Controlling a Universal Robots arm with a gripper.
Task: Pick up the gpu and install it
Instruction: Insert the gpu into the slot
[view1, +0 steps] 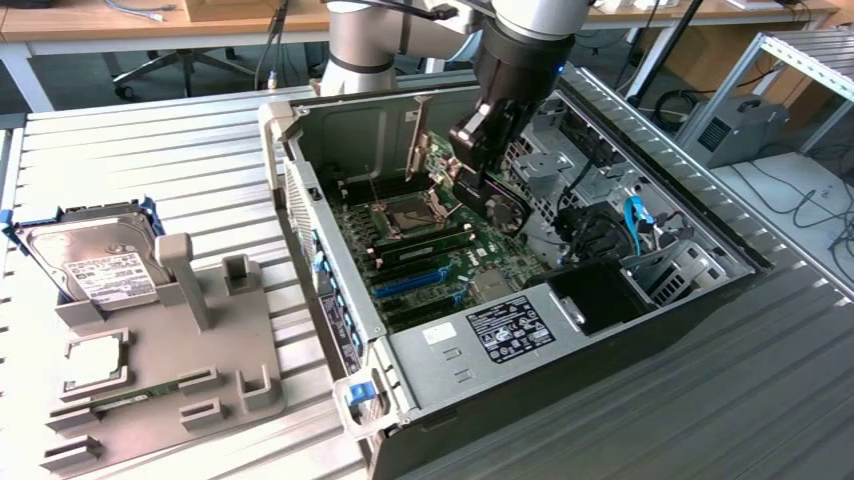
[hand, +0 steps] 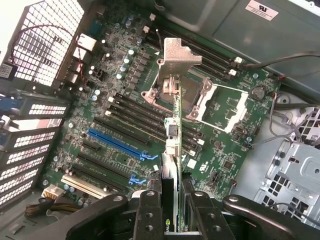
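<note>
The gpu (hand: 172, 150), a thin black card seen edge-on with a silver bracket (hand: 177, 55) at its far end, hangs above the motherboard (hand: 125, 90) inside the open computer case (view1: 441, 400). My gripper (hand: 172, 212) is shut on the card's near end, one black finger (hand: 147, 215) on each side. In the exterior view the gripper (view1: 478, 150) reaches down into the case, with the gpu (view1: 477, 185) below it over the board's middle, near the CPU socket (view1: 400, 212). The blue expansion slot (hand: 117, 142) lies beside the card, apart from it.
A grey fixture plate (view1: 200, 370) at the exterior view's left holds a silver hard drive (view1: 100, 265), a square chip (view1: 94, 360) and a green memory stick (view1: 134, 400). Case walls, a drive cage (view1: 674, 270) and cables (view1: 634, 215) hem in the board.
</note>
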